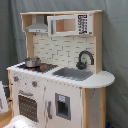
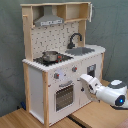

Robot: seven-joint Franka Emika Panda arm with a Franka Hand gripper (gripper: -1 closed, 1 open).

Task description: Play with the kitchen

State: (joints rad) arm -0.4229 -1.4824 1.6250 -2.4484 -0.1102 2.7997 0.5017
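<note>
Now approach step: gripper (image 2: 85, 80) at kitchen (image 2: 60, 60) front, 3 o'clock of oven door (image 2: 64, 96). Jaws' state: cannot tell. Next move likely needs aligning with handle (image 2: 65, 84).

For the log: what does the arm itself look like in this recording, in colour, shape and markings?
In the second exterior view the arm is white with smooth, rounded, bulbous segments. A dark blue round cap sits on the joint near the right edge. The gripper end is white too, with a few small dark spots. No cables or readable markings show. In the first exterior view a white rounded part shows at the bottom edge and a white part with grey marks at the left edge.
</note>
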